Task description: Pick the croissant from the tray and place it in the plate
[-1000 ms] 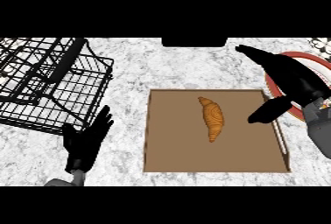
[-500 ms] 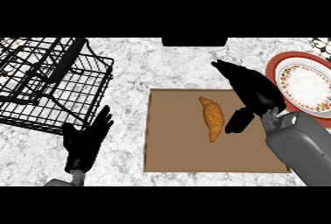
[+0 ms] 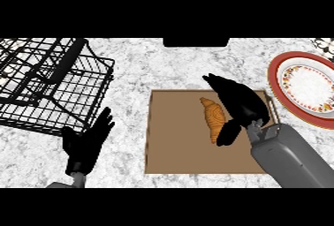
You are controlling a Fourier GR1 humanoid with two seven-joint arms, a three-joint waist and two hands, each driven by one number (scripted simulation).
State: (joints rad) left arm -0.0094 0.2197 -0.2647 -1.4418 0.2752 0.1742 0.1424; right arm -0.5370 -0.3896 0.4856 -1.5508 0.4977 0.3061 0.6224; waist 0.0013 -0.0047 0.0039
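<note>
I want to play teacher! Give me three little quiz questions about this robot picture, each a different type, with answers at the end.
1. True or false: the croissant is already on the plate.
2. What sits at the counter's far left? A) black wire basket B) toaster C) kettle
3. Fill in: the croissant lies on a brown ____.

Key:
1. False. It lies beside the right robot hand, whose fingers are open.
2. A. The left robot hand rests open in front of it.
3. tray.

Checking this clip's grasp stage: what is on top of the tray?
On the tray lies the croissant, with the right hand over its right side, covering part of it and the tray beneath.
</note>
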